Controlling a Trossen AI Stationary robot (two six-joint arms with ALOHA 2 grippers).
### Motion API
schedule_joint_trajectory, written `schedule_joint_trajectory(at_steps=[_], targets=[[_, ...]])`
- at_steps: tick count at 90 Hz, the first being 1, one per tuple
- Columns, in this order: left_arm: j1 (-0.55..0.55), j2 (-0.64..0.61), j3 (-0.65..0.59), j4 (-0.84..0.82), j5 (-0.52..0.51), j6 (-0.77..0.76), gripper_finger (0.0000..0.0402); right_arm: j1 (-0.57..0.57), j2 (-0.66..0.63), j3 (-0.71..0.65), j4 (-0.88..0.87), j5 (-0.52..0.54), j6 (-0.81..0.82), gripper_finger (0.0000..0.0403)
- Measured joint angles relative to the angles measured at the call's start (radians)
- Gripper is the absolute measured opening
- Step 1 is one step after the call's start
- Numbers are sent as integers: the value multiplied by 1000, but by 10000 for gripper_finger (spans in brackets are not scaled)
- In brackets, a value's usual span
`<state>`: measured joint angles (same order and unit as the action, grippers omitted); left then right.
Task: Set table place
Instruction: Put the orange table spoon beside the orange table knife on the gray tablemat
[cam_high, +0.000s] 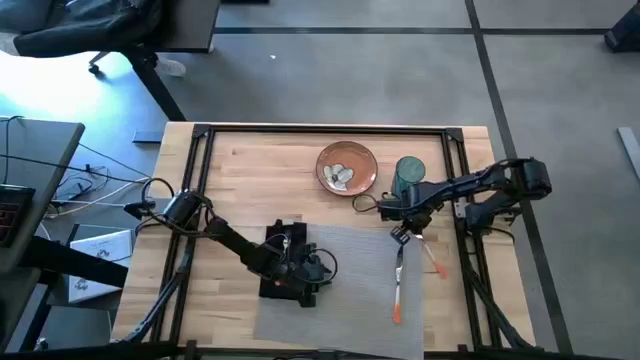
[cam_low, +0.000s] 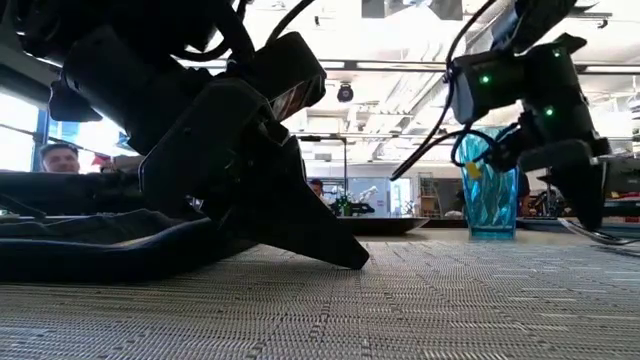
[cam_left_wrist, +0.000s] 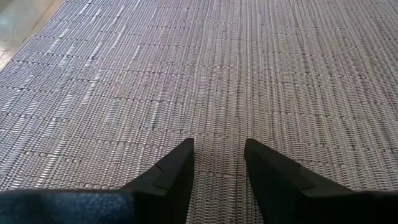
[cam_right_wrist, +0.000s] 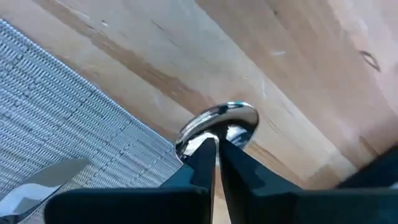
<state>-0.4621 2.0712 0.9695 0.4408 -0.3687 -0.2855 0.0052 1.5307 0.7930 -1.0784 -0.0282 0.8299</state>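
We see the left gripper down low on the grey placemat. Its two dark fingers are spread a little, with a gap between them, and nothing sits in that gap. The mat's woven threads lie right under the tips and stretch away in front of them. Just behind this gripper, at the mat's edge, lies the black napkin, but the arm hides most of it, so we cannot tell how it is folded.

The right gripper is over by the far right edge of the mat. Its fingers are pressed together on a spoon. The shiny bowl of the spoon sticks out just past the fingertips, over the bare wood of the table, right beside the mat's edge. Just below this gripper, on the mat, lies the knife with its orange handle pointing away from the gripper. A second orange handle, slanted beside the knife, is that of the spoon in the right gripper.

Right behind the right gripper stands a blue-green glass, upright on the wood. A bit farther off to its side sits the orange-brown plate, off the mat, with pale shapes on it.
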Motion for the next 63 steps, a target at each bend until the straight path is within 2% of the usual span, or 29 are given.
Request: schedule_joint_trajectory(at_steps=[14,36,48,63], targets=[[-1,0,0,0,4,1,129,58,-3,26,-90,-9,54,43],[-3,0,2,-14,10,1,129,225,-19,14,-86,-23,245,108],[-4,-2,3,-35,13,1,129,271,-20,-35,-31,1,336,118],[-5,-2,3,-45,16,0,129,278,-24,-125,122,-3,398,119]])
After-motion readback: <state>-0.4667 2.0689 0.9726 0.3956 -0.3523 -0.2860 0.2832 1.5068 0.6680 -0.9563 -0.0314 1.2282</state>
